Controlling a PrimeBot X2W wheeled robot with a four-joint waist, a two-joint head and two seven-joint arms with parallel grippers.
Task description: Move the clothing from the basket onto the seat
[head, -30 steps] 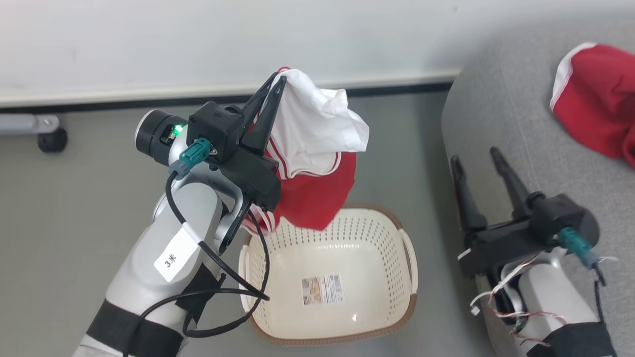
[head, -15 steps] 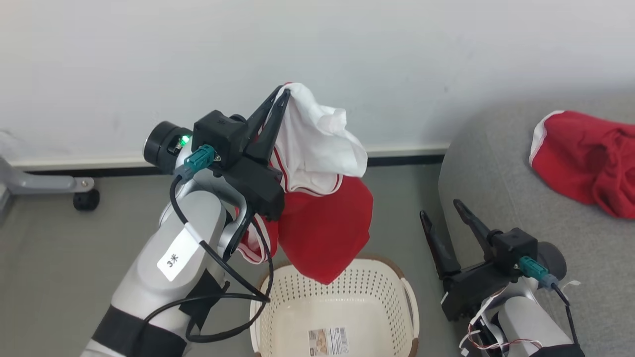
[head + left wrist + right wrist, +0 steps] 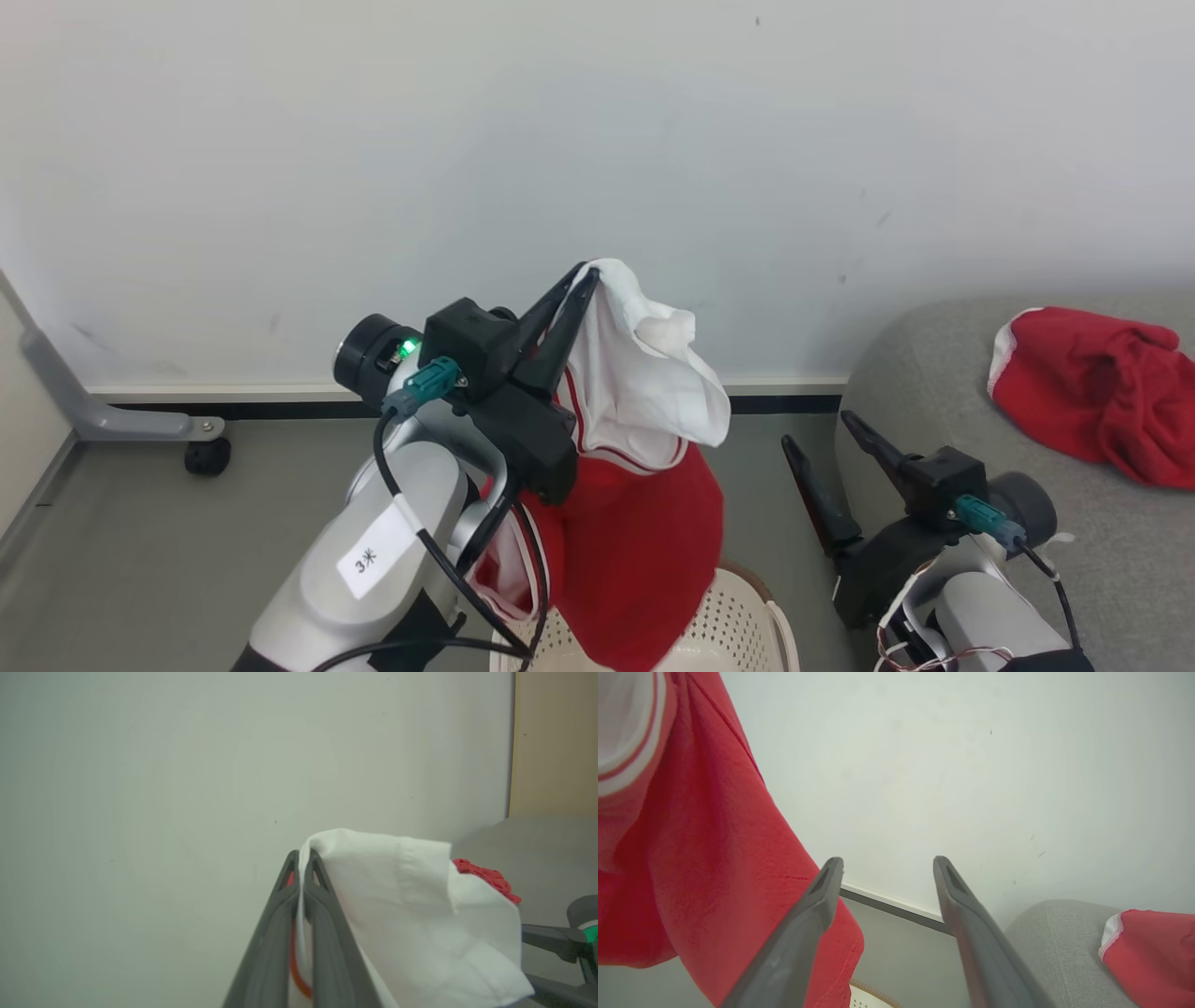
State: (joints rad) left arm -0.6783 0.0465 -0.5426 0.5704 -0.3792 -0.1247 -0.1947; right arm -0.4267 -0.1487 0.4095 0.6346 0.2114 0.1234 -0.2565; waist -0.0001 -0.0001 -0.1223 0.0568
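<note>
Above the basket (image 3: 747, 611), left gripper (image 3: 586, 273) clamps the jersey (image 3: 644, 401) aloft.
Beside the seat (image 3: 934, 392), right gripper (image 3: 817, 429) angles upward, jaws spread empty.

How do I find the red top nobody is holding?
Look at the big grey woven-fabric sofa on the right. A crumpled red garment with a white edge lies there. The other, red-and-white garment dangles from the left gripper.

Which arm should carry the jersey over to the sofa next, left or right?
Left. The left gripper is shut on the jersey, which hangs above the basket, so it likely need only swing across. The right gripper stands open and empty beside the sofa, where one red garment lies.
</note>
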